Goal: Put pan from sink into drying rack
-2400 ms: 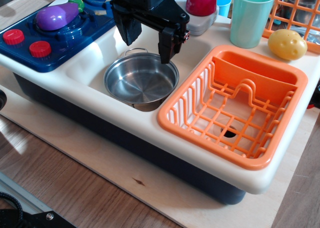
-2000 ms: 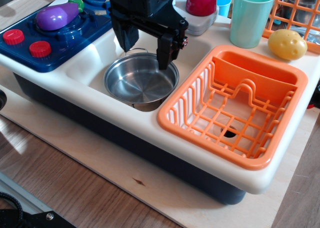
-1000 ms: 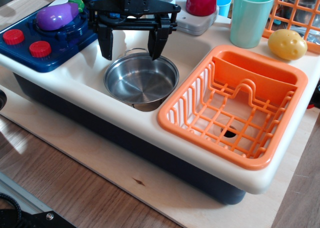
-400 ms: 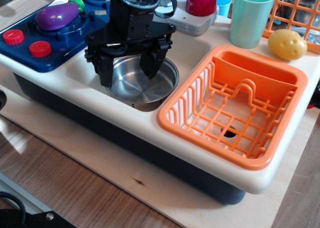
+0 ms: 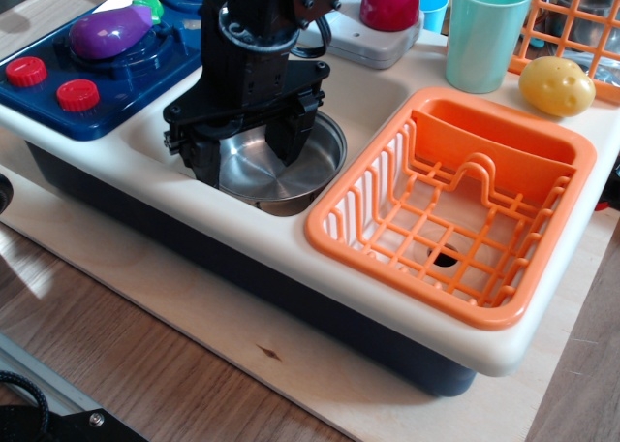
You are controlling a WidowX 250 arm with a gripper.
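In the single view, a pale plywood board (image 5: 291,355) is being seen resting on a wood-grain table (image 5: 87,306), the toy kitchen set upon it. No readable writing is being shown. The pan (image 5: 281,166) is lying in the sink (image 5: 373,93), beside the rack (image 5: 455,209). The gripper (image 5: 247,151) is being held wide, one finger (image 5: 291,137) inside the pan, the other outside its left rim.

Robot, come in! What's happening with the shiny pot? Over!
Black gripper open, straddling small shiny steel pan's left rim. Pan in cream-white sink. Bright orange plastic drying rack empty.
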